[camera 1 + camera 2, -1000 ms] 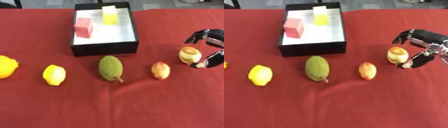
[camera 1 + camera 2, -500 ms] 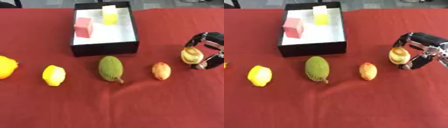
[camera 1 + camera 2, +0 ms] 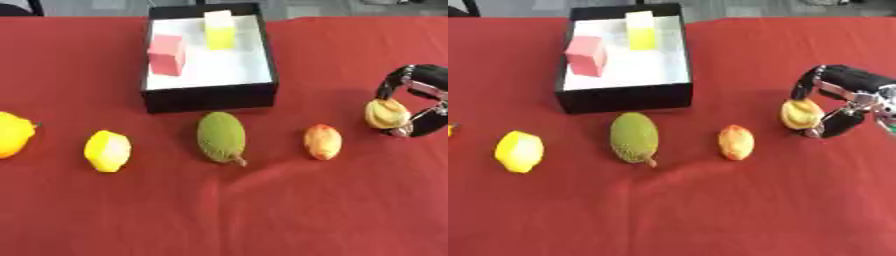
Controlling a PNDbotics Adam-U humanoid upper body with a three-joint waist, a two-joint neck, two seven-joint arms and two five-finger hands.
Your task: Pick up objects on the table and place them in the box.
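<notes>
Fingers and thumb of the black right hand [image 3: 843, 102] curl round the small, rounded yellow-tan fruit [image 3: 801, 113], which sits on the red tablecloth [image 3: 710, 210] at the right end of the fruit row, well apart from the black box with a white floor [image 3: 626, 97]. I judge the fruit light, stiff and smooth enough to slip, so opposing contact across its widest middle suits it. Compared with a second ago, the fingers have closed in nearer around it; the fruit has tipped and shifted slightly toward the palm.
</notes>
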